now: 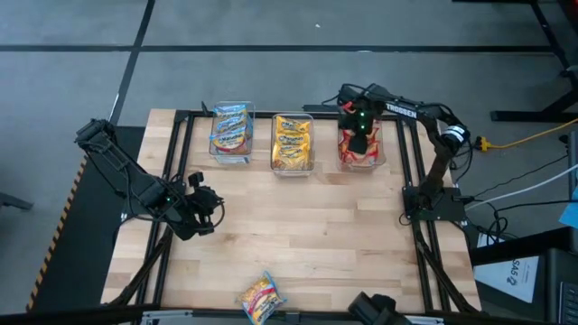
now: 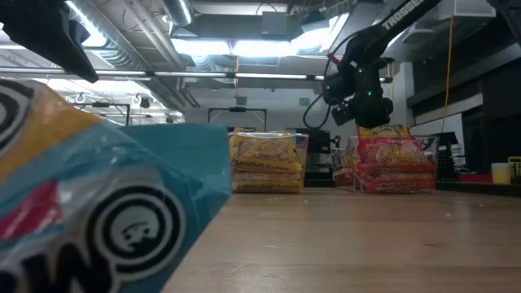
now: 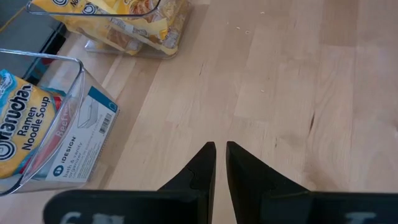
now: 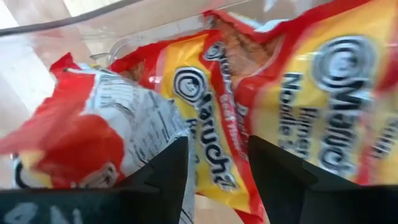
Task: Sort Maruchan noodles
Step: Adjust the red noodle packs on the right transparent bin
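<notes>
The right gripper point(image 1: 361, 140) hangs open just above the red noodle packets point(image 4: 205, 137) in a clear bin point(image 1: 362, 161), holding nothing. The left gripper point(image 1: 209, 206), fingers nearly together and empty, waits well apart; a lone packet point(image 1: 261, 297) lies beyond it.

Robotics lab/workshop: bare concrete floor point(image 1: 271, 72), exposed ceiling pipes point(image 2: 146, 49) w/ strip lights point(image 2: 244, 47), wood table point(image 1: 307, 226) on black frame.
</notes>
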